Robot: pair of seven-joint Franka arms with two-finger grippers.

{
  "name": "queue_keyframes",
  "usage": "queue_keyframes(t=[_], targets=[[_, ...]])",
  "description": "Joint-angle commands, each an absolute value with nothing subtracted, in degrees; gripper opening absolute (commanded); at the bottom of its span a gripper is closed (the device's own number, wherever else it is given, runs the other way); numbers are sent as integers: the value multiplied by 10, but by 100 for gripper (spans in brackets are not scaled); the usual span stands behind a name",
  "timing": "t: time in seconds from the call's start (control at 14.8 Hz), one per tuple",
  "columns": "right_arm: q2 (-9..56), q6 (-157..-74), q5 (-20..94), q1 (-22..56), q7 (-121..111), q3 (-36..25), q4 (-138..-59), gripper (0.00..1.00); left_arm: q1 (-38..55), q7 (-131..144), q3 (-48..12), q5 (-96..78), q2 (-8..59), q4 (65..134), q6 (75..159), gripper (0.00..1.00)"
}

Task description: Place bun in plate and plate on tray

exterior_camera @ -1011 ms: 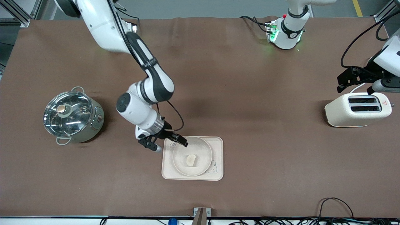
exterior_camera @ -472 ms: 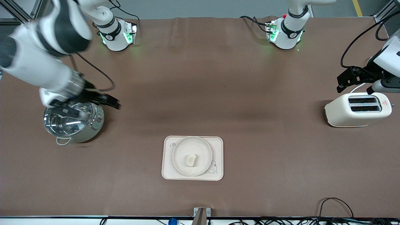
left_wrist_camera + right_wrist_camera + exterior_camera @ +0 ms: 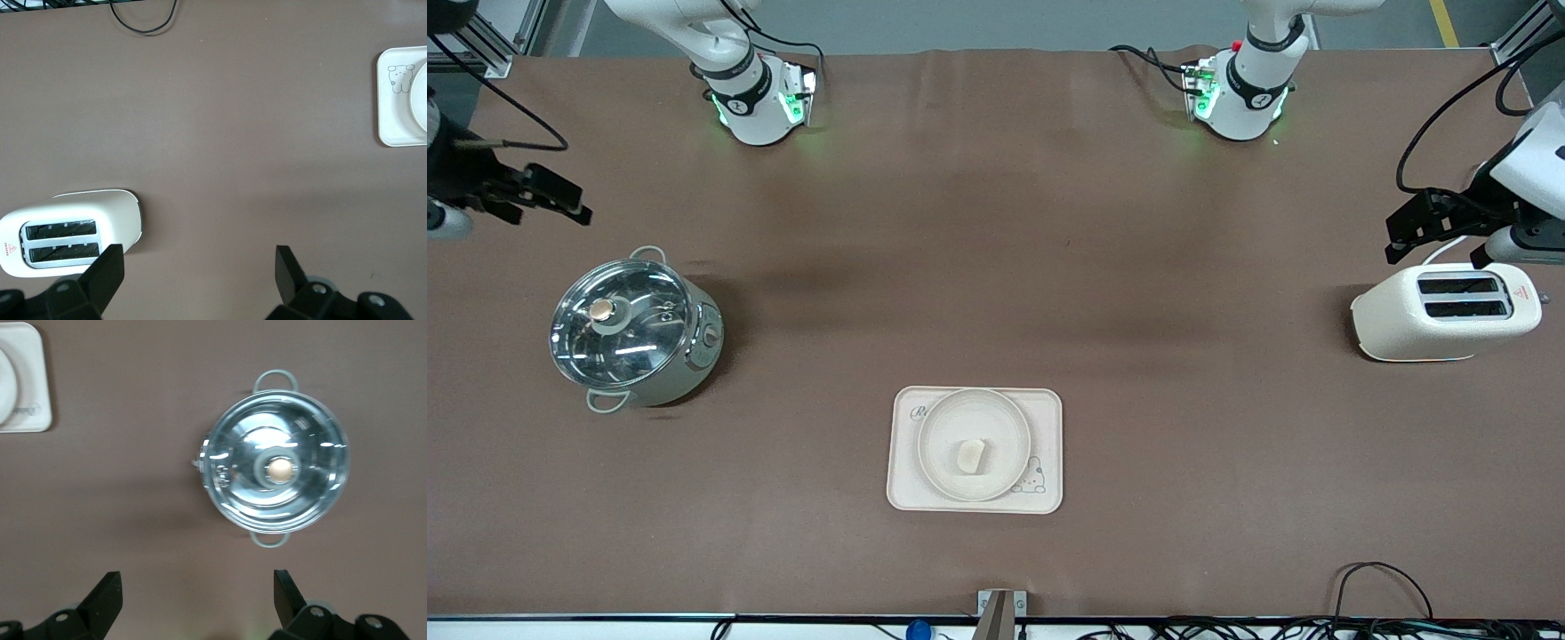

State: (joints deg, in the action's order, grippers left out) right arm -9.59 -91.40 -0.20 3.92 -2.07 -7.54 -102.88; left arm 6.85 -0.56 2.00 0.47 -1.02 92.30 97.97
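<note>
Right gripper [image 3: 560,203] withdrew; rabbit lettering visible.

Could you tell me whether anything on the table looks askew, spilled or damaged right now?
Nothing stands out. The bun lies in the plate, the plate sits flat on the tray, the pot has its lid on, and the toaster stands upright.
</note>
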Motion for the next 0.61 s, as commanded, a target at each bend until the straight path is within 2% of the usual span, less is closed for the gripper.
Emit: queue_keyframes(t=[0.0,0.54], targets=[[-105,-910,-22,-9,-53,-35,-1021,100,65,-4,18,-1,-8,913,970,100],[-69,-879,-15,-15,-46,-34,-953,100,63,-3,18,2,-7,911,970,100]])
